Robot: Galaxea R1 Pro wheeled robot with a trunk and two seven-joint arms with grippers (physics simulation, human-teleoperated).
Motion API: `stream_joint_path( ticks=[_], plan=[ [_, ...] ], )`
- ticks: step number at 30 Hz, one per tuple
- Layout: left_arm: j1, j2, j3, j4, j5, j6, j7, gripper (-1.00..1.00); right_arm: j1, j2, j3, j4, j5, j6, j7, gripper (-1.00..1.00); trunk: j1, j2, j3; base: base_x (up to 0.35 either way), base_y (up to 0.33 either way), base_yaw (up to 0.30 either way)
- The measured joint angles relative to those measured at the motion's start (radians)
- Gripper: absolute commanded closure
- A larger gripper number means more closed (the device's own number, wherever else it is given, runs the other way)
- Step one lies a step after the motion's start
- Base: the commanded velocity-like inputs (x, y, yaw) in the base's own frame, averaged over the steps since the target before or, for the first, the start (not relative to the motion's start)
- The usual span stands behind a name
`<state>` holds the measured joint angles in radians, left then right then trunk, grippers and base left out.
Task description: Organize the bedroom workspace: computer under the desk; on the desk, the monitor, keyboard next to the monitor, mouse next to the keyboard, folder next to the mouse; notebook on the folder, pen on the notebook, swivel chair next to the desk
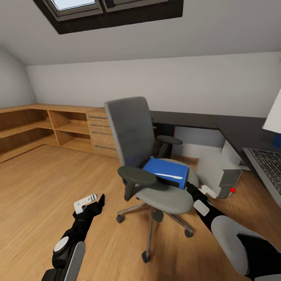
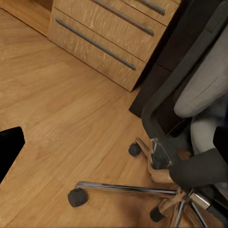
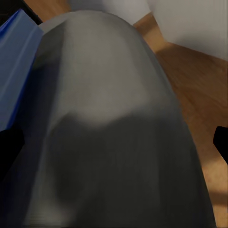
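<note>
The blue folder (image 1: 166, 171) lies flat on the swivel chair (image 1: 150, 164) seat, long axis toward the desk (image 1: 234, 132); the right gripper (image 1: 190, 188), nearer, spread wide, sits just beside it; the left gripper (image 1: 99, 202) hangs apart, aperture unclear

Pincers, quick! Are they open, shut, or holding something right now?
Left pincer: open, holding nothing, hovering above the floor beside the swivel chair.
Right pincer: open, empty, at the seat edge near the folder.

Monitor (image 1: 274, 117) and keyboard (image 1: 268, 166) are cut by the head view's right edge; chair (image 1: 146, 156) is behind the right gripper's fingertips
</note>
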<state>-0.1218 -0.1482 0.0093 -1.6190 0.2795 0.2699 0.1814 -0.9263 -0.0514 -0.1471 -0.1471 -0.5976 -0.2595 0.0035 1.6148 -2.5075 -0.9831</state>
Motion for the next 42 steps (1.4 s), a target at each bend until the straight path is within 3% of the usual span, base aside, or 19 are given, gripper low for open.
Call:
stream_joint_path(
  ticks=[15,21,36,39,42],
  plan=[
    [0.0,0.0,-0.003,0.0,0.0,0.0,0.0,-1.0,0.0,-0.021,0.0,0.024,-0.002,-0.061,-0.002,-1.0,0.0,0.0,0.0,0.001,0.0,0.274],
    [0.0,0.0,-0.004,0.0,0.0,0.0,0.0,-1.0,0.0,-0.037,0.006,0.032,0.0,-0.072,0.001,-1.0,-0.001,0.0,0.0,0.218,0.0,0.269],
    [0.0,-0.002,-0.006,0.001,-0.001,0.0,0.001,-1.0,0.0,0.0,0.008,0.033,-0.004,-0.089,-0.002,-1.0,0.0,0.0,0.0,0.158,0.0,0.132],
    [0.0,-0.002,-0.006,0.002,-0.002,0.0,0.001,-1.0,0.0,0.002,0.013,0.008,0.001,-0.02,0.002,-1.0,0.0,0.0,0.0,0.014,0.0,0.001],
    [0.0,-0.002,-0.007,0.002,-0.002,0.0,0.001,-1.0,0.0,0.001,0.019,0.011,0.003,-0.025,0.004,-1.0,0.0,0.0,0.0,0.003,0.0,0.0]
  ],
)
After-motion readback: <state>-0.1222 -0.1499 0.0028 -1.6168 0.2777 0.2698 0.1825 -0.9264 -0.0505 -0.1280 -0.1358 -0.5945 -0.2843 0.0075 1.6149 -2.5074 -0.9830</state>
